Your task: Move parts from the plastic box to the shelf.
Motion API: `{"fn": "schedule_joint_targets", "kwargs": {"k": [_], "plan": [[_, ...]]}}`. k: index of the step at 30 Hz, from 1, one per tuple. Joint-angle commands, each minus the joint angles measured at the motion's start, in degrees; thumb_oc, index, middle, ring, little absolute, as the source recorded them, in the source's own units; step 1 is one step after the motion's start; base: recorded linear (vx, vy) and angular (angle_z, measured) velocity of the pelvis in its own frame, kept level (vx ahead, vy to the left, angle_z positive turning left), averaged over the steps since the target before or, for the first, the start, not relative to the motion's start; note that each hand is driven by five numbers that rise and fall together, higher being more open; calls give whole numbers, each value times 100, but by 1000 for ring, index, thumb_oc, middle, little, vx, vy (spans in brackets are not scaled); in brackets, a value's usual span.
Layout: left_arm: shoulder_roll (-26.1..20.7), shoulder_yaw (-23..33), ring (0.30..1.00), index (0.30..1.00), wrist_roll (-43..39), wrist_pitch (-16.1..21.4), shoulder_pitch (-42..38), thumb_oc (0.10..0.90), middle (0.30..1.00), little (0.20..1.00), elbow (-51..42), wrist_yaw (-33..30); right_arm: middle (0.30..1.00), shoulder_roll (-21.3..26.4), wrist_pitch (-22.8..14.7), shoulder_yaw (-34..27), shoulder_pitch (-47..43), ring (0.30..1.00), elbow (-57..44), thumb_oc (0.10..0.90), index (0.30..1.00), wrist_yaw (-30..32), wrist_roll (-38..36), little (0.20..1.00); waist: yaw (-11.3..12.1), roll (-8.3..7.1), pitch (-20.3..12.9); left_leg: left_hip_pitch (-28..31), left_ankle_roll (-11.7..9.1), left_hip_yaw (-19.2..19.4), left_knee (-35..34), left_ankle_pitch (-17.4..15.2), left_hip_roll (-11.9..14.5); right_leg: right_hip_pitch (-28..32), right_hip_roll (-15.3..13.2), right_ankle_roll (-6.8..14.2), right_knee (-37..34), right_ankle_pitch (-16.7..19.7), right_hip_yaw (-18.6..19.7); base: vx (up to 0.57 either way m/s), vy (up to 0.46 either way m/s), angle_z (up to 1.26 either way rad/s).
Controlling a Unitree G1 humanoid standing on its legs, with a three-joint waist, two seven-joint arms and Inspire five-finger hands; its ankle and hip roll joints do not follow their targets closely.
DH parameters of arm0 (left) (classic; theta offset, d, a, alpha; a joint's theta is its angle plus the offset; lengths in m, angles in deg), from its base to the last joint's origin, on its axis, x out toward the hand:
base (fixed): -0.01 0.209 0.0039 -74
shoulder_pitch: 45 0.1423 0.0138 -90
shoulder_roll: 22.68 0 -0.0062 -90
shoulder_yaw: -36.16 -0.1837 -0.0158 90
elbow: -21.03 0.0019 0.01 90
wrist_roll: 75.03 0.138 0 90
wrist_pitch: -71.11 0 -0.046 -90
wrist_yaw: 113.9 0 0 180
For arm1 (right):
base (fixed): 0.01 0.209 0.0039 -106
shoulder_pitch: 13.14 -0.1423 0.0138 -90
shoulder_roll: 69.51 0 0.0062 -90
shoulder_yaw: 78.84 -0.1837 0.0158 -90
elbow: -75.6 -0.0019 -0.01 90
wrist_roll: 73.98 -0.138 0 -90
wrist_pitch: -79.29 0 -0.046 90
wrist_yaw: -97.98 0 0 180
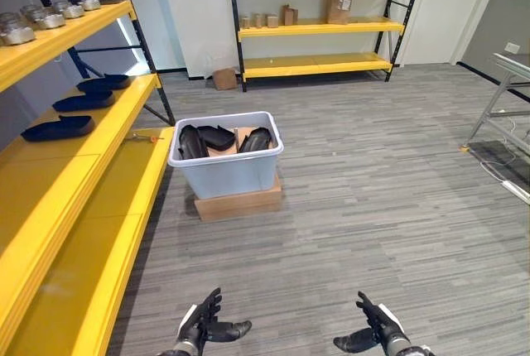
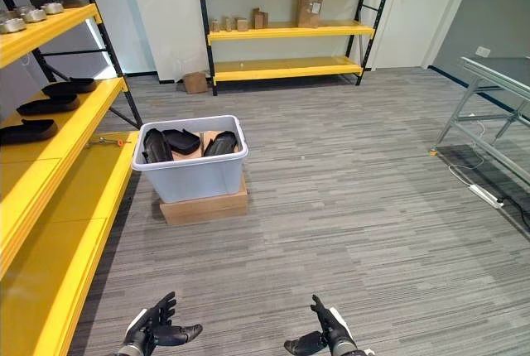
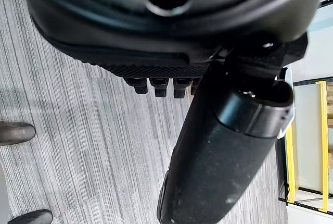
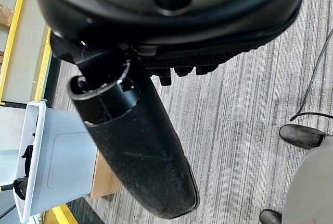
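yellow shelf (image 1: pixel 99 199), pale-grey plastic box (image 1: pixel 228 170) — black parts (image 1: pixel 193 142)

No legible text, labels or numbers anywhere; print on cardboard boxes (image 1: pixel 339 7) upper centre too small to read

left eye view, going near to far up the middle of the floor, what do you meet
The robot's two open hands, left hand and right hand → bare carpet → cardboard base → plastic box holding dark parts → small cardboard box on the floor → far yellow shelf
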Motion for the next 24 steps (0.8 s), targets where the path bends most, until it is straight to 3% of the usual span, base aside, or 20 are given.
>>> {"fn": "schedule_joint_targets", "kwargs": {"k": [1,12,24], "plan": [[-126,217,1000,1000,-207,362,-381,900,1000,1000,-293,-87,1000,70,-343,-15,-390,1000,-634,900,1000,1,-202,1000,-30,-188,11,-180,39,-82,-22,122,-240,-70,162,-103,41,81,-187,0,0,0],[-201,199,1000,1000,226,353,-444,900,1000,1000,-296,-122,1000,76,-327,-10,-440,1000,-677,900,1000,-29,-206,1000,-4,-207,10,-188,44,-82,-22,110,-249,-67,142,-90,41,84,-188,0,0,0],[-203,219,1000,1000,188,381,-433,900,1000,1000,-478,-124,1000,69,-328,-14,-407,1000,-708,900,1000,-64,-227,1000,-6,-202,33,-165,51,-84,-22,92,-246,-51,117,-76,41,83,-212,0,0,0]]}}
